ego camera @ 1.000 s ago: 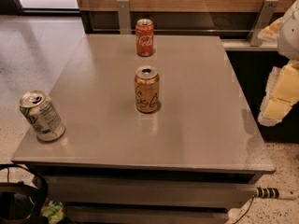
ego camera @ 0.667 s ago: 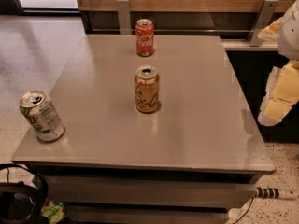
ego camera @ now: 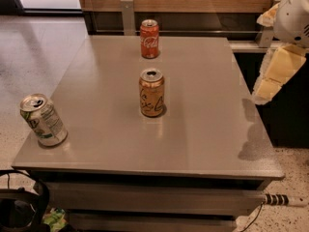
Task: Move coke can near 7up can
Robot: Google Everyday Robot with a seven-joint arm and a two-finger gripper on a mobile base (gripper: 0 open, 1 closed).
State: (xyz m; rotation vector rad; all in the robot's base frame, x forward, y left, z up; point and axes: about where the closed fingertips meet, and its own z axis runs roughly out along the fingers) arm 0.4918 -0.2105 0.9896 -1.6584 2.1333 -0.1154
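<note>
Gripper: the gripper (ego camera: 274, 75) hangs off the right side of the table (ego camera: 207, 129), above its edge, well apart from every can.
Its grip: it is fully open; no can is in it.
Coke can: the coke can (ego camera: 149, 38) stands upright at the far edge, near the middle.
7up can: the 7up can (ego camera: 43, 120) sits at the near left corner, well apart from the coke can.
Orange-gold can: the orange-gold can (ego camera: 152, 93) stands upright mid-table.

On the counter (ego camera: 207, 129) the coke can (ego camera: 149, 38) stands by the far edge, about midway across. A third can (ego camera: 152, 93) stands nearer, straight before it, well apart. The 7up can (ego camera: 43, 120) sits at the near left corner. The end effector (ego camera: 273, 76) hangs beyond the counter's right edge, toward the far side
</note>
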